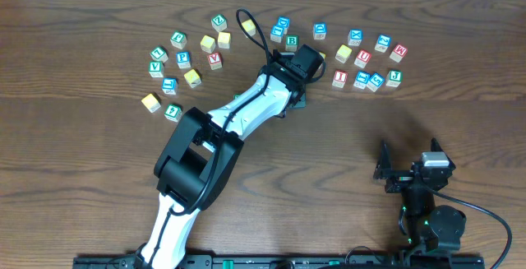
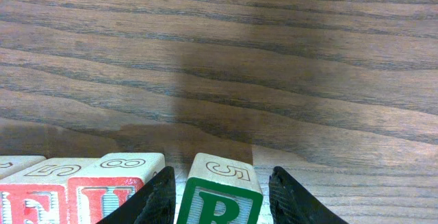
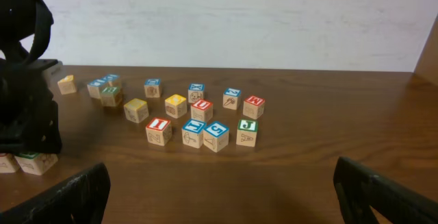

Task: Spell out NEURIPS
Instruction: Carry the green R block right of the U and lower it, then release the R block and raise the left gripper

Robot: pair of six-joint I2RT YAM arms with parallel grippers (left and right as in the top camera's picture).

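Now the left gripper [image 2: 219,183] stands low over the table [image 2: 274,59], one jaw on each side of the green R block [image 2: 220,202]. I cannot tell if the jaws press on it. This block sits just beside the red-lettered blocks [image 2: 102,183] in a row. The right gripper [image 3: 220,176] rests well apart, its jaws spread wide and holding nothing.

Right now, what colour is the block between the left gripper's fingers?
The block at the left gripper has a green frame and letter; clearest in left wrist view.
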